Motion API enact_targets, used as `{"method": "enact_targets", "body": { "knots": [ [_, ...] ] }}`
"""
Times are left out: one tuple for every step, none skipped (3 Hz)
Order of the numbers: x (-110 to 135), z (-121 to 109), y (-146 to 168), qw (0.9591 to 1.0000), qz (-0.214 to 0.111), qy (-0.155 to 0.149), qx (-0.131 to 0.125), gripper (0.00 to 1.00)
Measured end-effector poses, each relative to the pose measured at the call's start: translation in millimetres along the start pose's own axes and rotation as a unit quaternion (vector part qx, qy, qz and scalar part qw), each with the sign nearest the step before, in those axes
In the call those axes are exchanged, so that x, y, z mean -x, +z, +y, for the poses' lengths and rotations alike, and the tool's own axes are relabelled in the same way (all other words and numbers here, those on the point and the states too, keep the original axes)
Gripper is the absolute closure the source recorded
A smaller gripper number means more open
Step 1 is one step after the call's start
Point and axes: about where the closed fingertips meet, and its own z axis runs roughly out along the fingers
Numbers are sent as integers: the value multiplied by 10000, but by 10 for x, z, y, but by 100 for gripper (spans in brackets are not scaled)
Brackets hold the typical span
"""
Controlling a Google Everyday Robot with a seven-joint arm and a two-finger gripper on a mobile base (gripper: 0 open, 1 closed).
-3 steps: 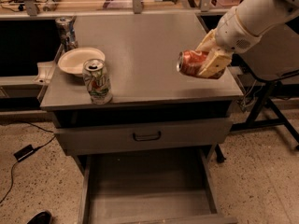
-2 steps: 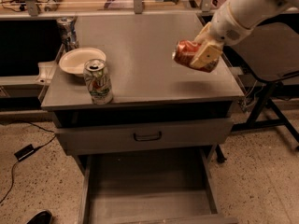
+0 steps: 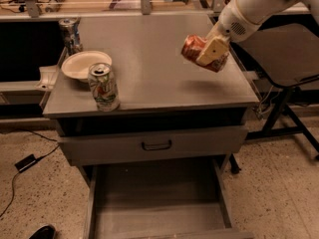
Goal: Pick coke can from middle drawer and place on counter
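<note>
My gripper point(image 3: 203, 54) is shut on the red coke can point(image 3: 191, 47) and holds it tilted in the air above the right part of the grey counter point(image 3: 154, 68). A cream finger point(image 3: 213, 50) covers the can's near side. A faint shadow lies on the counter under the can. The middle drawer point(image 3: 154, 203) is pulled open at the bottom of the view, with a bare grey floor and nothing in it.
A white-and-green soda can point(image 3: 103, 87) stands near the counter's front left edge. A white plate point(image 3: 79, 63) lies behind it, and a silvery-blue can point(image 3: 70, 34) stands at the back left. A closed drawer with a black loop handle point(image 3: 156, 145) sits above the open one.
My gripper has carried the coke can up and to the left, further in over the counter. The other cans, the plate and the drawers have not moved.
</note>
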Motion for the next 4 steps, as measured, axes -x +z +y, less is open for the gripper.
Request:
{"method": "enact_targets", "body": {
  "knots": [
    [0,0,1,10000,0,0,1,63],
    [-87,45,104,9999,-113,124,1,32],
    [-311,159,360,9995,-144,259,-81,7],
    [-333,181,423,9995,-135,267,-66,0]
  ]
}}
